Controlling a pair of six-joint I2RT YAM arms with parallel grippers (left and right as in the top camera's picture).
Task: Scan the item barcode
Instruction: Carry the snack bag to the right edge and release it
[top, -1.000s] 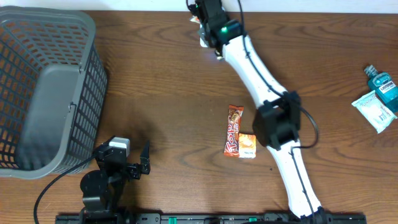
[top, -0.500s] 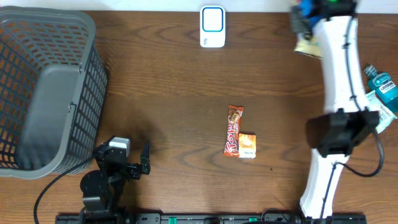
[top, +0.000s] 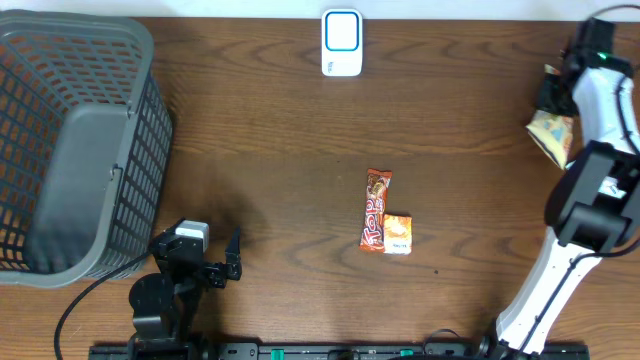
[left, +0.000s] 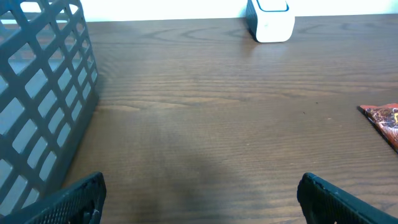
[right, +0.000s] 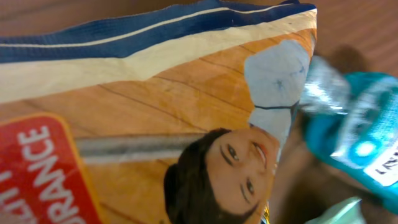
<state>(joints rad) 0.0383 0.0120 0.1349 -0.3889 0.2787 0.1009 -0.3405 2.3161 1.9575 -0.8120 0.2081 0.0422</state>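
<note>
Orange-and-cream snack packet (top: 551, 133) sits near the worktop's (top: 280, 150) right edge, clenched in the right gripper (top: 554, 105), and fills the right wrist view beside a teal bottle (right: 356, 144). The white scanner (top: 342, 42) stands midway along the far edge, well apart. The left gripper (top: 226, 262) rests released near the front edge, beside the grey basket (top: 70, 140).

basket (top: 150, 140) grey grid | scanner (top: 342, 42) white, blue | packet (right: 155, 93) orange, navy stripe | table (top: 260, 130) brown
</note>
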